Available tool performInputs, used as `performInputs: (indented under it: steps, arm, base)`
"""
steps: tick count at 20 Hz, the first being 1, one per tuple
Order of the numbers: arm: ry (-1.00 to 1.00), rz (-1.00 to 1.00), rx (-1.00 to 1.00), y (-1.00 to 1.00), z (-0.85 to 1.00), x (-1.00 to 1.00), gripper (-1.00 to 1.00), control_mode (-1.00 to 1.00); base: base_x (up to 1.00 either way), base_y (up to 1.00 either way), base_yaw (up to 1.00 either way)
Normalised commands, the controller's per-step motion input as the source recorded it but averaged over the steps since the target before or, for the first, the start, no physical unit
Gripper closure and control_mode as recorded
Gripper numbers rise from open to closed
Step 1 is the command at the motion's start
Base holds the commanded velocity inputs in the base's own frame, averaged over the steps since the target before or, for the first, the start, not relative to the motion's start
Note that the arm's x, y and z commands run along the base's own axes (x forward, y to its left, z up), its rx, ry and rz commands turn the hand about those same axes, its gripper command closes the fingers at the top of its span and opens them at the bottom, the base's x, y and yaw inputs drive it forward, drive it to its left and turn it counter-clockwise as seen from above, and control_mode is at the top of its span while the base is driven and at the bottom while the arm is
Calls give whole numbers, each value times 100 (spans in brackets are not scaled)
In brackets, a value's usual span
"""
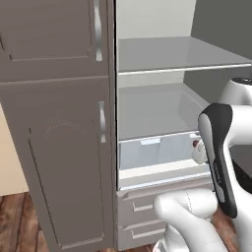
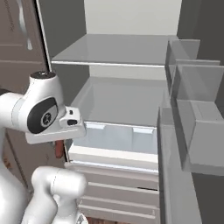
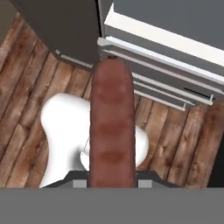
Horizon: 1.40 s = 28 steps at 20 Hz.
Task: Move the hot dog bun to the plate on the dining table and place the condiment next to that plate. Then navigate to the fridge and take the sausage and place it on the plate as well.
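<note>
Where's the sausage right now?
The sausage is clamped in the robot's hand, hand view centre, hanging over the wooden floor before the open fridge.

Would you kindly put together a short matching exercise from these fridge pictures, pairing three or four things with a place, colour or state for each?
Things:
1. sausage
2. fridge drawer
3. floor
4. upper fridge shelf

Descriptions:
A. brown wooden planks
B. bare grey surface, high in the open fridge
C. reddish brown, held between the gripper fingers
D. pale and see-through, below the lower shelf

Pairs: 1-C, 2-D, 3-A, 4-B
</note>
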Motion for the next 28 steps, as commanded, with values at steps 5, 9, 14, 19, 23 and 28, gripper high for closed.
performInputs:
  steps: [5, 9, 14, 19, 23, 28]
  arm:
    - [0, 0, 0, 0, 0, 0, 100, 100]
    - [0, 0, 0, 0, 0, 0, 100, 100]
    - [0, 0, 0, 0, 0, 0, 100, 100]
    - [0, 0, 0, 0, 0, 0, 100, 100]
    - [0, 0, 0, 0, 0, 0, 100, 100]
    - [0, 0, 0, 0, 0, 0, 100, 100]
  base:
    - [-100, 24, -16]
    - [-100, 32, -51]
    - [-81, 27, -81]
    - [-72, 9, -86]
    - [-84, 0, -74]
    - [-88, -10, -68]
